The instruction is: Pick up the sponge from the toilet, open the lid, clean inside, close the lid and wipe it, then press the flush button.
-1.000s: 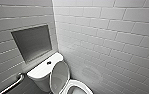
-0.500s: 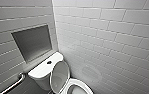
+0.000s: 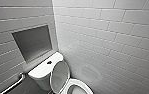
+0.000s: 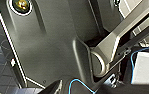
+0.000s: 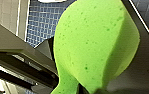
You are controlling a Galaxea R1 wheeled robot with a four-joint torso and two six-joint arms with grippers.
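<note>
Green speckled sponge (image 5: 95,45) pinched narrow in right jaws; left jaws: cannot tell; toilet (image 3: 43,72) lid raised.

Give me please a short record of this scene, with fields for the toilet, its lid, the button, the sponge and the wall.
toilet: white, in a corner of the tiled walls
lid: raised, leaning toward the tank
flush button: dark, centre of the tank top
sponge: bright green, pinched narrow at one end, apparently in the right gripper
wall niche: recessed, above the tank
grab bar: metal, on the wall beside the tank
</note>
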